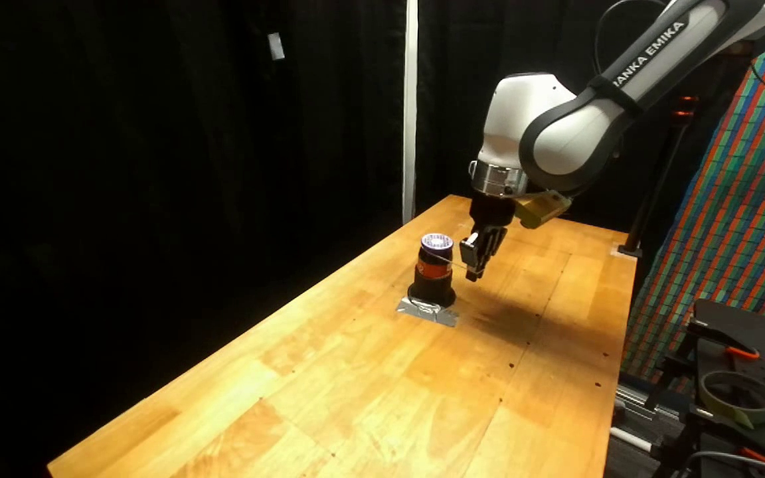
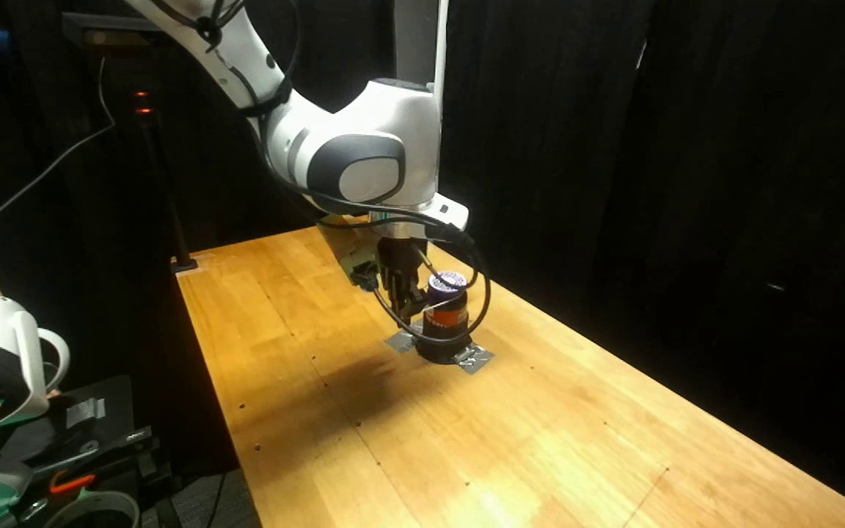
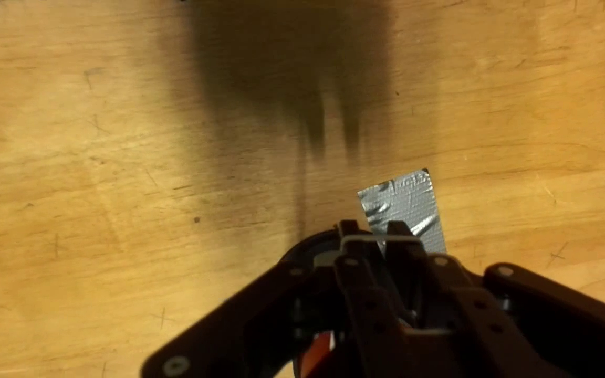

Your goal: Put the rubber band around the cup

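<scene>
The cup [image 1: 433, 270] is a dark cylinder with a red-orange stripe and a pale patterned top. It stands upright on the table, and also shows in an exterior view [image 2: 448, 317]. In the wrist view only part of its stripe [image 3: 317, 354] and dark base show behind the gripper. My gripper [image 1: 475, 273] points down close beside the cup; its fingers [image 3: 373, 231] stand a little apart. The pale rubber band [image 3: 386, 239] stretches across both fingertips. In both exterior views the band [image 1: 455, 264] runs as a thin line from the fingers to the cup's upper part. Its far side is hidden.
Grey tape strips [image 1: 427, 312] lie at the cup's base. A black cable [image 2: 487, 308] from the wrist loops across the cup in an exterior view. The wooden table [image 1: 369, 398] has dark curtains behind it. A black cart with a tape roll [image 1: 738, 395] stands beside it.
</scene>
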Robot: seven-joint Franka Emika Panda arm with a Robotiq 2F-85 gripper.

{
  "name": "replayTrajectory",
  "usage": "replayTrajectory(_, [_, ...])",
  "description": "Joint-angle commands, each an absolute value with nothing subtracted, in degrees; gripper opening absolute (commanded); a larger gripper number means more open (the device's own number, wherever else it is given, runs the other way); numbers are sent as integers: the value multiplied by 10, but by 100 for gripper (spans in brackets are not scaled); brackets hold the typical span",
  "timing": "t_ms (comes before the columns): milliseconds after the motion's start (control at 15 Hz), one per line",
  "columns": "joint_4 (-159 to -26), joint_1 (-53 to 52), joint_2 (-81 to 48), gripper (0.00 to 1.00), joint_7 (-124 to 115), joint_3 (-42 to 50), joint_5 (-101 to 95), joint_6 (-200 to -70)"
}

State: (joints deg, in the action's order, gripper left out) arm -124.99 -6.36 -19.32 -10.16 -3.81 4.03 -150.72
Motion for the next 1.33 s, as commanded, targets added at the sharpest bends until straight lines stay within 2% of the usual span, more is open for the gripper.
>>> replayTrajectory(0, [-1364,-57,-133,7,-79,-57,68,-1646])
replayTrajectory(133, [-1403,-56,-124,11,-79,-67,79,-1745])
replayTrajectory(533, [-1483,-30,-147,12,-93,-112,70,-1997])
replayTrajectory(1267, [-1512,-27,-246,10,-130,-93,29,-2292])
